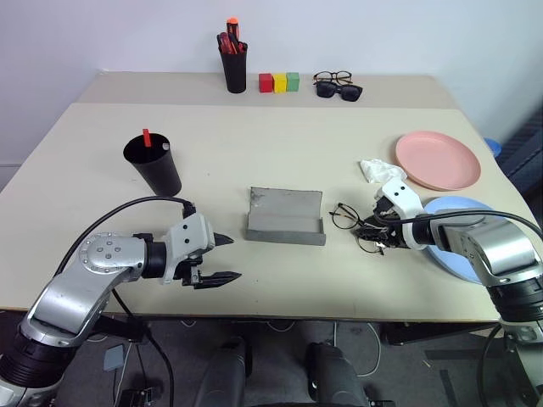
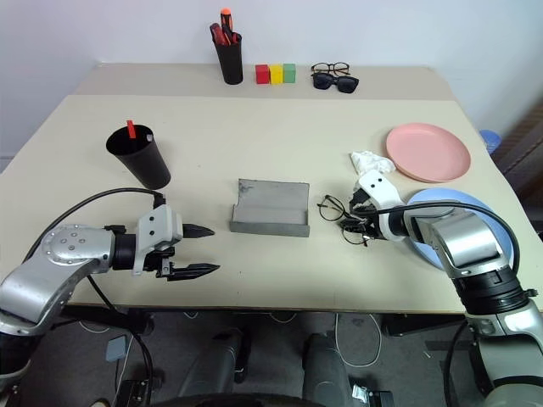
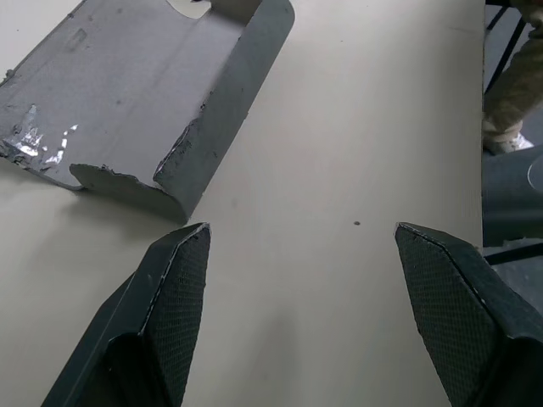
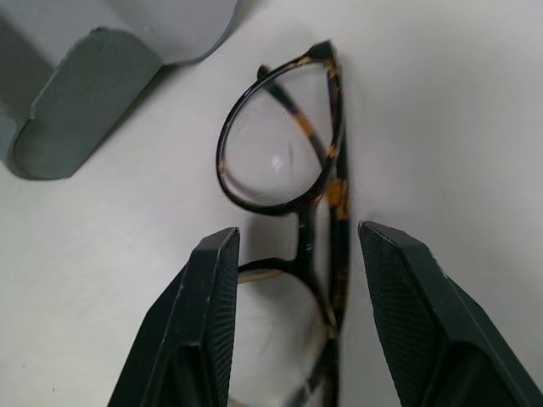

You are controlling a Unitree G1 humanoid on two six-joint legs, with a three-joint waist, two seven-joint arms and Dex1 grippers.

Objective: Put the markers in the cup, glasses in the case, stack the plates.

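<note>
Glasses (image 4: 288, 186) sit between the spread right gripper (image 4: 293, 288), case (image 1: 284, 216) just beside; left gripper (image 1: 222, 259) spread.

Beige counter (image 1: 254, 161) with a seam near its far end, plain pale wall (image 1: 382, 34) behind, dark floor (image 1: 271, 356) with cables below the near edge, even soft light

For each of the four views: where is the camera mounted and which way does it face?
Left eye, right eye: head, facing forward-down over the table; both arms show.
Left wrist: along the open left gripper toward the case.
Right wrist: along the right gripper, fingers either side of the glasses.
Wrist views share the case.
</note>
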